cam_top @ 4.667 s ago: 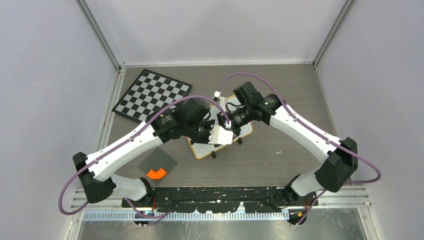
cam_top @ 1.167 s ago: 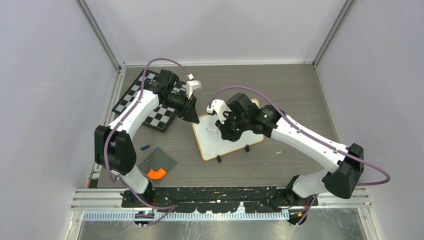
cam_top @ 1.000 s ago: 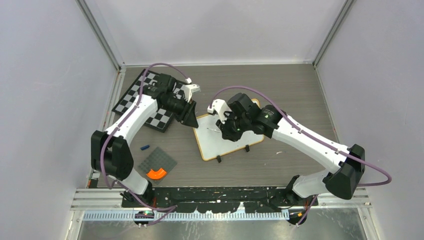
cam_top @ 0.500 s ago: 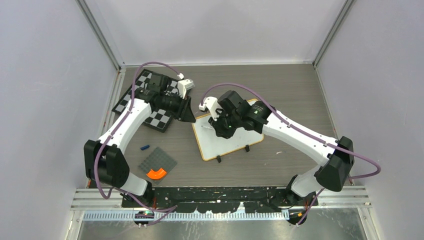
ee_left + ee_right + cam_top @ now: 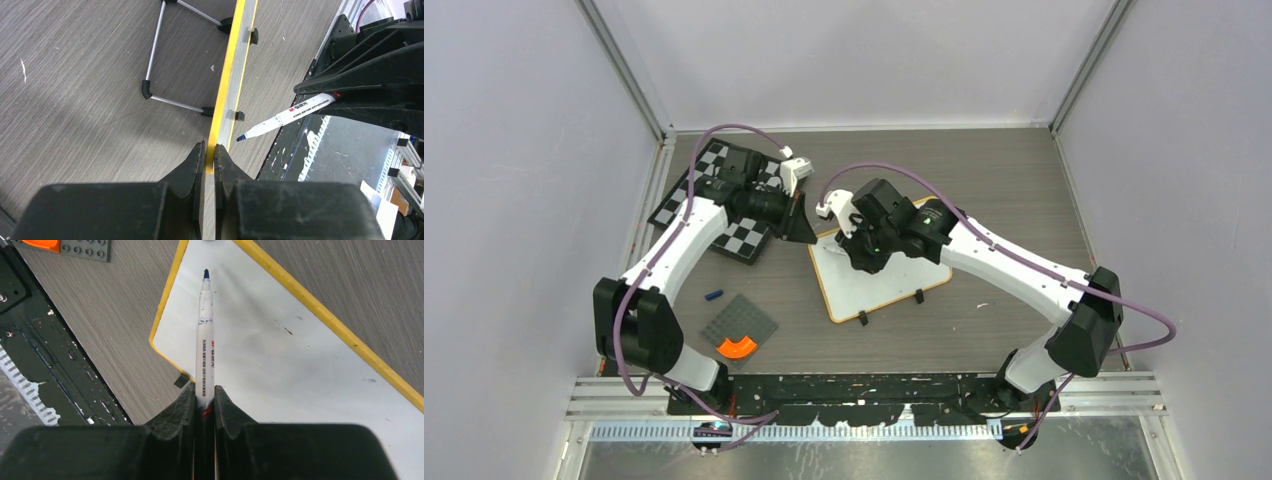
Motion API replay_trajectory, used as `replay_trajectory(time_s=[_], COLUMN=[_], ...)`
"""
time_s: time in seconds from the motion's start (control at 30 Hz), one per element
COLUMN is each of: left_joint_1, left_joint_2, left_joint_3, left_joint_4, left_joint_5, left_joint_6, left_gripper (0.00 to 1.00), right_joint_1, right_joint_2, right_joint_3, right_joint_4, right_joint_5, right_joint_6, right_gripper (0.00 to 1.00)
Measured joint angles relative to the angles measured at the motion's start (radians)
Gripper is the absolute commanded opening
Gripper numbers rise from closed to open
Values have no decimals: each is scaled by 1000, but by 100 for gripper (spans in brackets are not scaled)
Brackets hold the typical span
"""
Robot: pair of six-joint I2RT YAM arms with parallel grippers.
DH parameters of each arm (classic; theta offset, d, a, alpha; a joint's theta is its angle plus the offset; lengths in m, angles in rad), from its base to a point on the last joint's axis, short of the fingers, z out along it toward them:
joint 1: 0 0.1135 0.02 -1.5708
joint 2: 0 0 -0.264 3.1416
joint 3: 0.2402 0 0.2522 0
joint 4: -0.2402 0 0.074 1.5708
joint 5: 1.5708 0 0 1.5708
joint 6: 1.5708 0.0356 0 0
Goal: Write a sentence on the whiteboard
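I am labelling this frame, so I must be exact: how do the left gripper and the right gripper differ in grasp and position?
The left gripper pinches the yellow frame edge of the whiteboard; the right gripper clamps a marker, tip pointing forward. The left gripper sits at a whiteboard corner beside the chessboard; the right gripper is over the white surface. Shared: both have their jaws shut on something.

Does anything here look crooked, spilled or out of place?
The yellow-framed white whiteboard lies crooked on the wood-grain table, its rim pinched by the left tool. A small blue piece, perhaps a marker cap, lies loose beside the grey studded plate.
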Motion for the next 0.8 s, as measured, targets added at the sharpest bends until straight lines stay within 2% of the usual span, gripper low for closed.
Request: replay_trajectory(time_s=[0.8], left_joint_1=[0], left_joint_2=[8], left_joint_3=[-5], left_joint_4=[7], left_joint_5=[6], left_joint_6=[1], left_gripper=[0], right_joint_1=[3], right_joint_2=[35], right_joint_3=[-25], right_joint_4=[2], right_joint_5=[46], right_joint_6=[0], right_gripper=[0])
